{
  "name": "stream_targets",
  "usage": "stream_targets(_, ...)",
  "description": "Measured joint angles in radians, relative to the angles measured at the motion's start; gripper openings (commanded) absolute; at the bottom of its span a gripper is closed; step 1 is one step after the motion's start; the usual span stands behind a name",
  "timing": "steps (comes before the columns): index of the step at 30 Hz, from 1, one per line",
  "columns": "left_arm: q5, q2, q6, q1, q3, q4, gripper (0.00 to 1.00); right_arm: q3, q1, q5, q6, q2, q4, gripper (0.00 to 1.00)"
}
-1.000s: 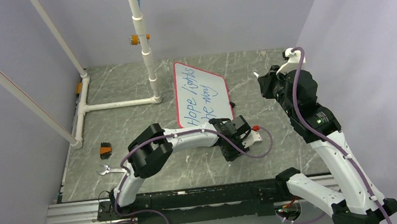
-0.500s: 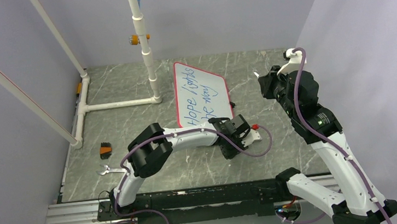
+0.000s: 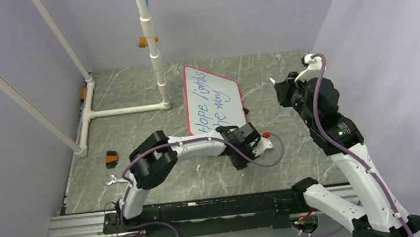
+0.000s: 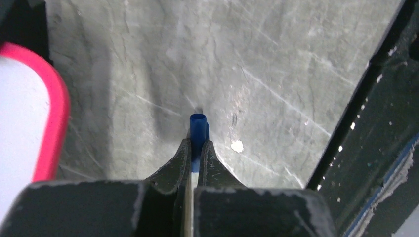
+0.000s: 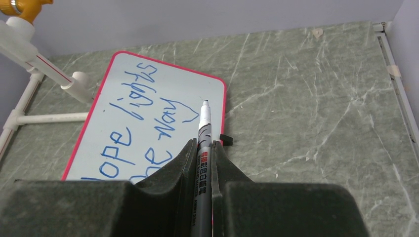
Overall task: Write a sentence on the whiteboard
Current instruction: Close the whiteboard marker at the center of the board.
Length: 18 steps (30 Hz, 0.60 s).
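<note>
The whiteboard [image 3: 212,98] lies flat on the table, red-bordered, with the sentence [image 3: 209,104] in blue: "Hope lights the way" on two lines. From the right wrist the whiteboard [image 5: 148,89] and the sentence [image 5: 143,123] show below and to the left. My right gripper [image 5: 202,144] is shut on a grey marker [image 5: 203,128], tip bare, raised right of the board; overhead the right gripper [image 3: 279,88] hangs there. My left gripper [image 4: 197,143] is shut on a blue cap [image 4: 198,126] above the table, beside the whiteboard's near corner [image 4: 54,113]. Overhead, the left gripper [image 3: 238,161] hides the cap.
A white pipe frame [image 3: 128,109] stands on the table's left and back. An orange and black object [image 3: 111,158] and a metal wrench [image 3: 115,180] lie near the front left. A black foot [image 5: 226,139] sticks out from the board's right edge. Walls close in on three sides.
My left gripper's jaws have closed on the blue cap and the gripper has shifted slightly left. The right arm with the marker has barely moved.
</note>
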Motion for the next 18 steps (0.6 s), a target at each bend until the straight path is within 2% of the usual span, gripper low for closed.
stream_targets(11, 0.023, -0.153, 0.001, -0.001, -0.028, -0.051, 0.00, -0.001, 0.000, -0.014, 0.005, -0.070, -0.007, 0.00)
stream_targets(18, 0.006, -0.253, 0.006, -0.001, -0.028, -0.106, 0.00, -0.013, 0.000, -0.108, 0.016, -0.082, -0.006, 0.00)
